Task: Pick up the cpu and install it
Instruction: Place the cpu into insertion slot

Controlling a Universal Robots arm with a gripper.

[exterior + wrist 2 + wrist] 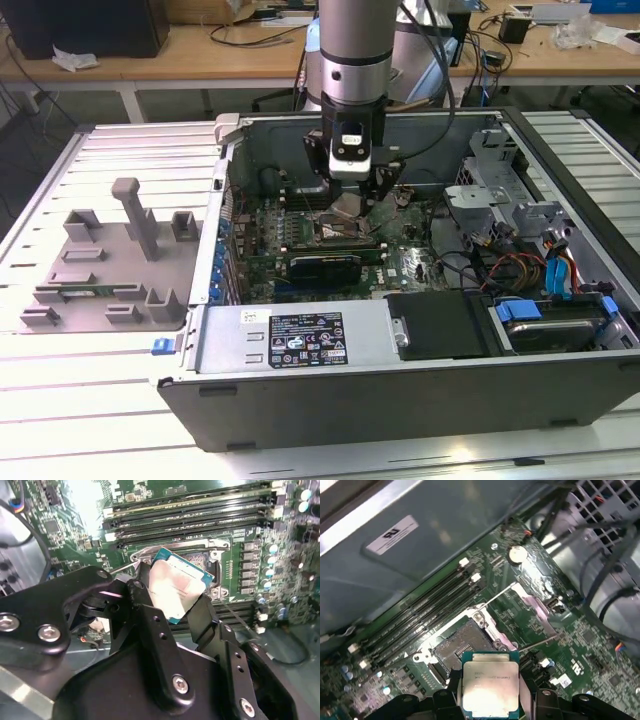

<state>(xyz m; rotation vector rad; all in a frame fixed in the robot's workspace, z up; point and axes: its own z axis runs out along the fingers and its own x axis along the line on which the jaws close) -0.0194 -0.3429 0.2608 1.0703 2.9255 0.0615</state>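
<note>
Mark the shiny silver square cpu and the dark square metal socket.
shiny silver square cpu (490,685): first wrist view, centre of its top.
dark square metal socket (460,641): first wrist view, its open contact bed.

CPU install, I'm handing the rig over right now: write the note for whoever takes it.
Gripper: fingers shut on the cpu, gripping two opposite edges.
Position: inside the open case, cpu held above the motherboard by the socket, not touching it.
Done: cpu picked up and brought into the case; socket frame stands open and the socket is empty.
Left: cpu not yet seated in the socket.
</note>
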